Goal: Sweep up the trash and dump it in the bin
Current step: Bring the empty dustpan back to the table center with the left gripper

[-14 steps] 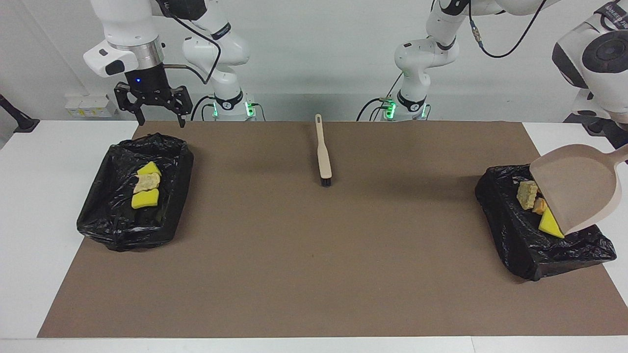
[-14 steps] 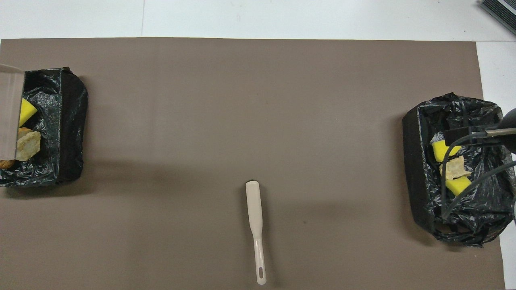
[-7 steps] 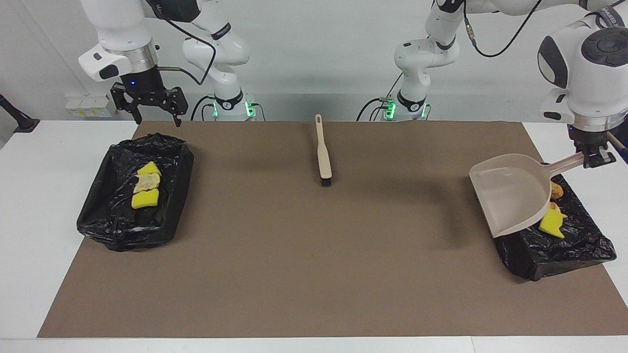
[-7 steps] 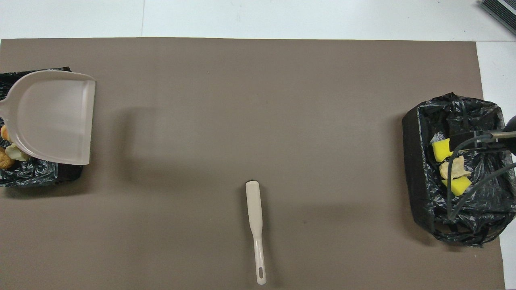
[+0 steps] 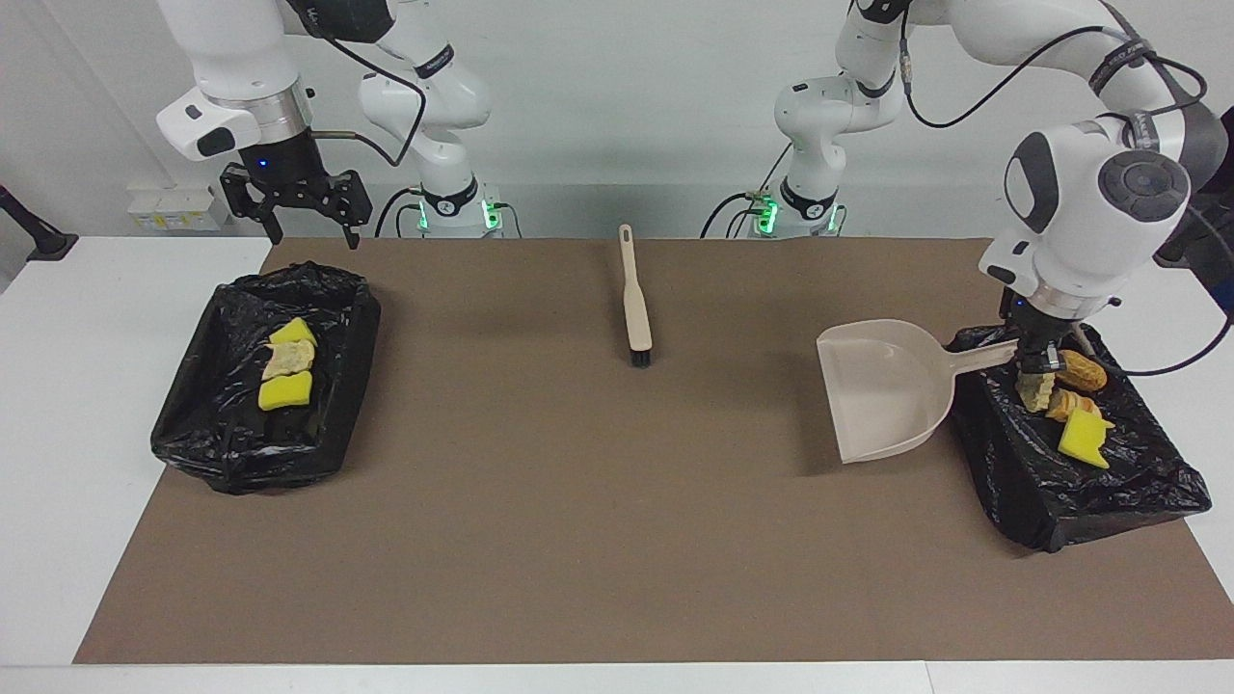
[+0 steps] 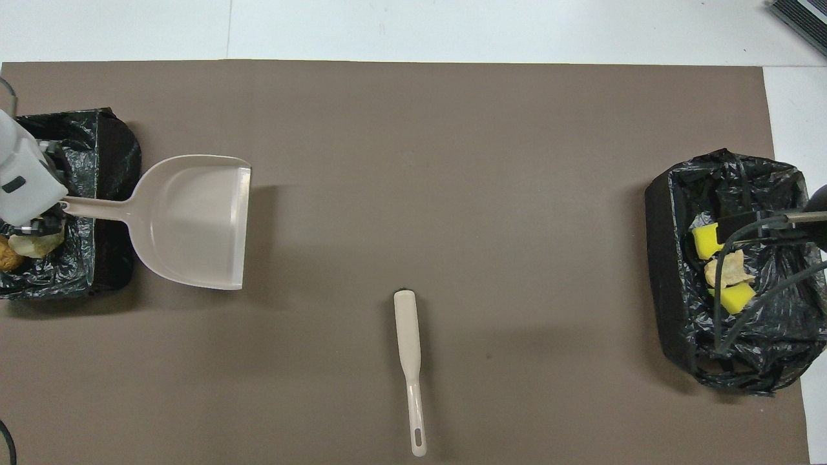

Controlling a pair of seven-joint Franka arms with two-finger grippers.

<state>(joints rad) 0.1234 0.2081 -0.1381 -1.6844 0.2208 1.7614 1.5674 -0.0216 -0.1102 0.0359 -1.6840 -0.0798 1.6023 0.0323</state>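
Brown-matted desk [image 5: 578,540]: left gripper [image 5: 1033,359] clamps the emptied dustpan [image 5: 882,386] at three o'clock; right gripper [image 5: 297,207] waits open. Trash [image 5: 1065,400] fills both bins [image 5: 1070,482]; a hasty set-down could snag the liner.

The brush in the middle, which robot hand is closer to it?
Neither clearly. The left gripper holds the dustpan handle over the bin at its end; the right gripper waits, open, above the other bin. The brush lies between them.

No legible text — seemingly none.
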